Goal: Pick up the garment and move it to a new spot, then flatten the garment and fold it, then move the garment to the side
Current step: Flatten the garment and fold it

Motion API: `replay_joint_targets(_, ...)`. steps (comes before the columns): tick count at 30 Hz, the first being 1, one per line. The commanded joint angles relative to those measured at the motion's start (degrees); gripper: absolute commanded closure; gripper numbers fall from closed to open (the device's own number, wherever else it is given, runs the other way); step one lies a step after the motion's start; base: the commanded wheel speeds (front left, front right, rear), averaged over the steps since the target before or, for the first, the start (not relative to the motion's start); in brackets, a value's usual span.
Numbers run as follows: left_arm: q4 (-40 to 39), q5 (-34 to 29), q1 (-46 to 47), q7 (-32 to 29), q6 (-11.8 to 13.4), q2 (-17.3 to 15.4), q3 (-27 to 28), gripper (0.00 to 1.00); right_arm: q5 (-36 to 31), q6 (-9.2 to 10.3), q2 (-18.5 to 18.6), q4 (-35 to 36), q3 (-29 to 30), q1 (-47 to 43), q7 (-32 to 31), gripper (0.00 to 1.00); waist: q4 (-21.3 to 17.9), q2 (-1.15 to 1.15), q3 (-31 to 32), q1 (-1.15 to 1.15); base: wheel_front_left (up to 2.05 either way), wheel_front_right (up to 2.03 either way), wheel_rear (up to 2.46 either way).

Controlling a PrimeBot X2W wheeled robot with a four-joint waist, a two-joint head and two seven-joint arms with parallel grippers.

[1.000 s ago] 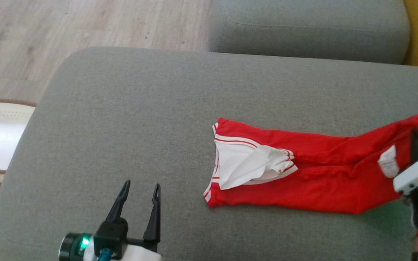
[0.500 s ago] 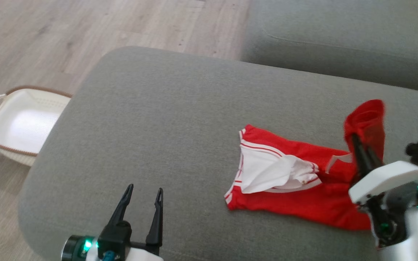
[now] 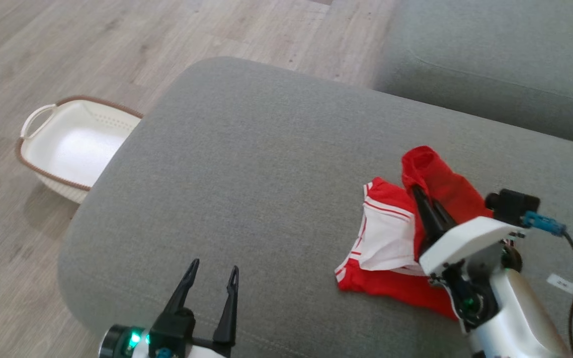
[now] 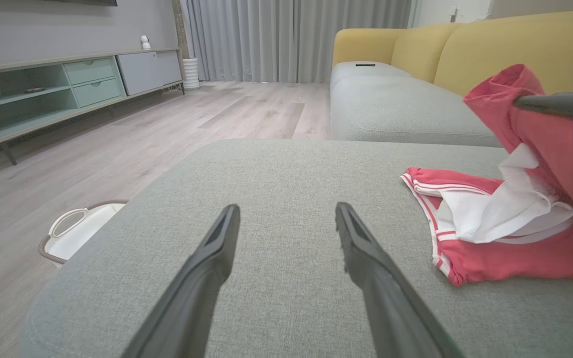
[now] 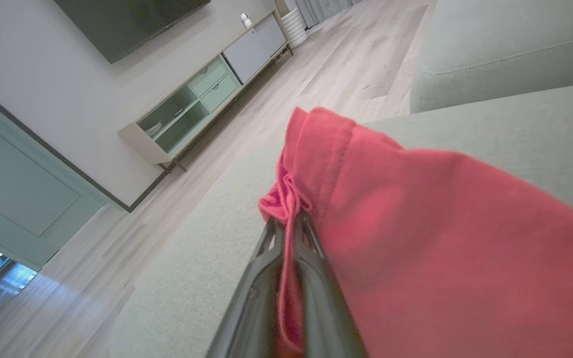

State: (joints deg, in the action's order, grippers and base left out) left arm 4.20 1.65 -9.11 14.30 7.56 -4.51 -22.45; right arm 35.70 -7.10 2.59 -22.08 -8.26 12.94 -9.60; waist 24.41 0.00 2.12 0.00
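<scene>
The garment [image 3: 390, 238] is red with white trim and a white inner panel, lying on the grey ottoman [image 3: 266, 164] at the right. My right gripper [image 3: 418, 191] is shut on one red end of it, lifted and doubled back over the part that lies flat. In the right wrist view the red cloth [image 5: 415, 238] is pinched between the fingertips [image 5: 286, 228] and drapes to the right. My left gripper [image 3: 214, 268] stands open near the front edge, well left of the garment [image 4: 490, 223], nothing between its fingers [image 4: 216, 248].
A white basket [image 3: 75, 146] with a brown rim stands on the wood floor left of the ottoman. A grey sofa seat [image 3: 505, 64] lies beyond at the upper right, with yellow backrests [image 4: 490, 44]. A low cabinet [image 4: 42, 89] lines the far wall.
My right gripper has carried the held red end leftward over the flat part, so the garment now bunches shorter. The head camera has swung left. The left gripper stays open.
</scene>
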Motion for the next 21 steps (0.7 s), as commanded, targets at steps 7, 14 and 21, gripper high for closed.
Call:
replay_joint_targets(7, -0.7, 0.1, 2.9, 0.7, -0.2, 1.2, 0.4, 0.0, 3.7, -0.39, 0.3, -5.7, -6.1, 6.7, 3.6, 1.0, 2.8, 0.0, -0.3, 0.0, 0.0, 0.0, 0.0)
replay_joint_targets(14, -0.5, 0.4, 3.0, 0.7, -0.2, 1.3, 0.2, 0.0, 7.2, -0.39, 0.3, -9.7, -10.4, 8.4, 6.5, 0.0, 3.6, 0.0, -0.6, 0.0, 0.0, 0.0, 0.0)
replay_joint_targets(21, -0.8, 0.5, 2.9, 0.7, 0.2, 1.3, 1.0, 0.0, 9.0, -0.39, 0.3, -9.7, -11.6, 10.1, 13.7, 0.0, 0.7, 0.0, -0.8, 0.0, 0.0, 0.0, 0.0)
